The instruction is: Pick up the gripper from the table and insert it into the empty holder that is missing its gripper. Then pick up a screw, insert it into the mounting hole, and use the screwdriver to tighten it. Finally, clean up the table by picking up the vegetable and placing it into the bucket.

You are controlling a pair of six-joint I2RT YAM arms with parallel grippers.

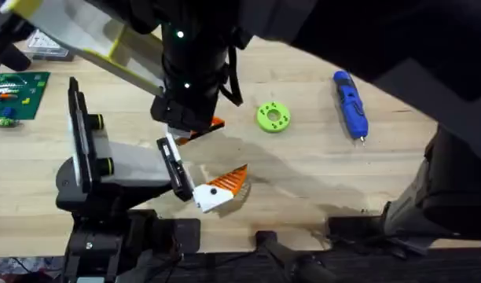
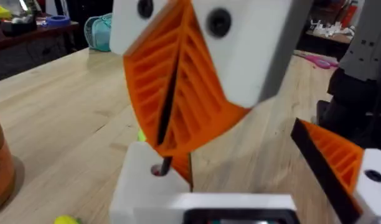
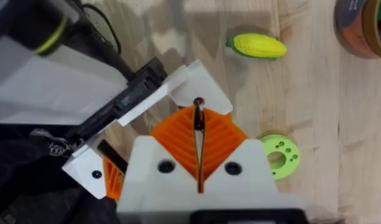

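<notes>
Wooden table [image 1: 319,173] bare beside screwdriver [image 1: 350,103].

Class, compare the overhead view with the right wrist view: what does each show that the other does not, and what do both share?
Overhead, not right wrist: the blue screwdriver and a green circuit board. Right wrist, not overhead: the yellow vegetable, the bucket, and the right gripper shut on a screw. Both: the green disc, the holder and the gripper at its end.

a green ring-shaped disc [image 1: 273,117] lies on the wooden table [image 1: 319,169], a green circuit board [image 1: 16,94] at its left edge.
</notes>
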